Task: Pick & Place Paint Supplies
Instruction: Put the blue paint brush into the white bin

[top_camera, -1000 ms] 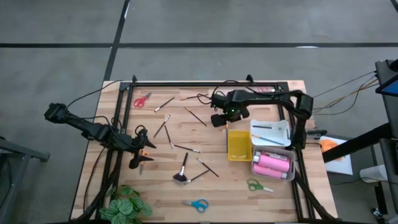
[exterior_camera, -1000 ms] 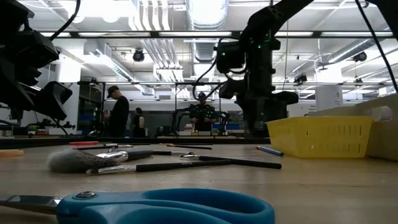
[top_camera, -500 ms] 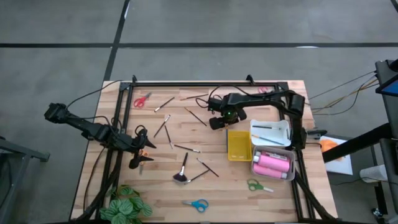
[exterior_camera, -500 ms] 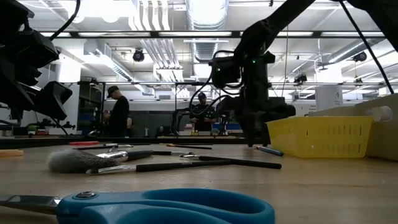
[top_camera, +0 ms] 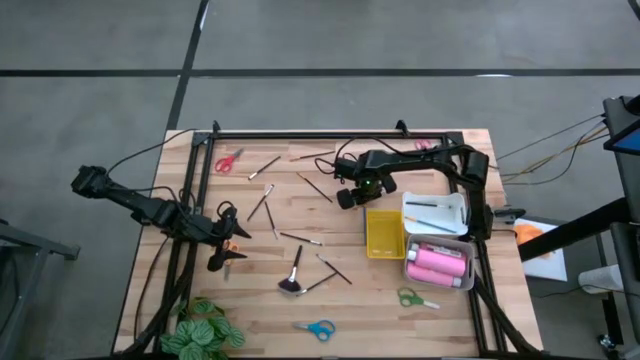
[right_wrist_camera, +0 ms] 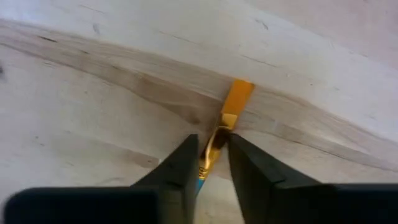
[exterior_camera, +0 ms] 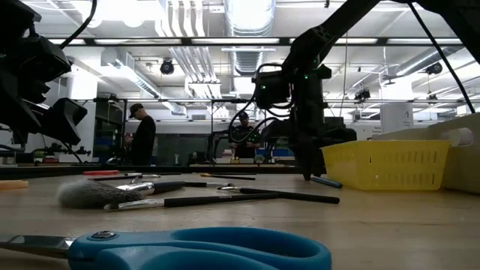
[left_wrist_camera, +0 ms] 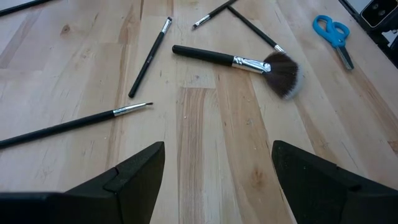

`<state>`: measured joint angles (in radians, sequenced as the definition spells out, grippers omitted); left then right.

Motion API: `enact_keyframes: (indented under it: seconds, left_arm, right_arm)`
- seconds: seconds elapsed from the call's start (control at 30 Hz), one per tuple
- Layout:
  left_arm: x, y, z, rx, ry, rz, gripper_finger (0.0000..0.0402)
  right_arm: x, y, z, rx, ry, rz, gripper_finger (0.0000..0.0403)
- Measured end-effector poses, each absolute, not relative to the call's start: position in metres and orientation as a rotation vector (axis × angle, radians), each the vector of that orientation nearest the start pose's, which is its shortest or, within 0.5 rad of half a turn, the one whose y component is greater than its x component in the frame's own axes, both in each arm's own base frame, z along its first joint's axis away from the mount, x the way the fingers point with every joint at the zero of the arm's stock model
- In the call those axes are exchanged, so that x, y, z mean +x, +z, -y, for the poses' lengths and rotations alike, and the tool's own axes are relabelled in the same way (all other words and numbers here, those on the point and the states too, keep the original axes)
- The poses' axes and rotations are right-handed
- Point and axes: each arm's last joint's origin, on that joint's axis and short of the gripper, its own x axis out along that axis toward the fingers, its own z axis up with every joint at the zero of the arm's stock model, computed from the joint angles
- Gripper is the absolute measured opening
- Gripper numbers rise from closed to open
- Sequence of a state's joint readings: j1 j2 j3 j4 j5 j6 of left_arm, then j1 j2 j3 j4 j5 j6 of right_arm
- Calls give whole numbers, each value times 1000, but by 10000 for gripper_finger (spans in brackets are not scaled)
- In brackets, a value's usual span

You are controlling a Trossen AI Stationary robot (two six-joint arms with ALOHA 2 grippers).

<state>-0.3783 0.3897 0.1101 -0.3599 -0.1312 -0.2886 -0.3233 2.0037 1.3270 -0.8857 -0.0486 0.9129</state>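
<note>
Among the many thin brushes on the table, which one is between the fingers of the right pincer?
The gold-ferruled brush with a blue handle, lying beside the yellow tray. The right pincer closes around it; the other brushes lie untouched.

You see: 2 blk arms, thin jointed links | loose blk cables | green light on right arm | blk wedge fingers
</note>
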Motion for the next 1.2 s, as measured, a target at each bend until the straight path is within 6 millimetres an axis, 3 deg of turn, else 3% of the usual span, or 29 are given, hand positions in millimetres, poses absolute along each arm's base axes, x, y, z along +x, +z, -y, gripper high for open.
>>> enact_keyframes:
  seconds: [0.17,0.47,0.87,1.2]
  left_arm:
    - [99,136,35,-116,-147,-648,300]
    - [99,136,35,-116,-147,-648,300]
    - [99,136,35,-116,-147,-648,300]
    - [99,136,35,-116,-147,-648,300]
  right_arm:
    - [343,140,114,1003,-912,-1342,16]
    - [344,141,114,989,-890,-1340,20]
    - [362,153,121,936,-770,-1231,20]
    - [376,182,138,857,-651,-1067,20]
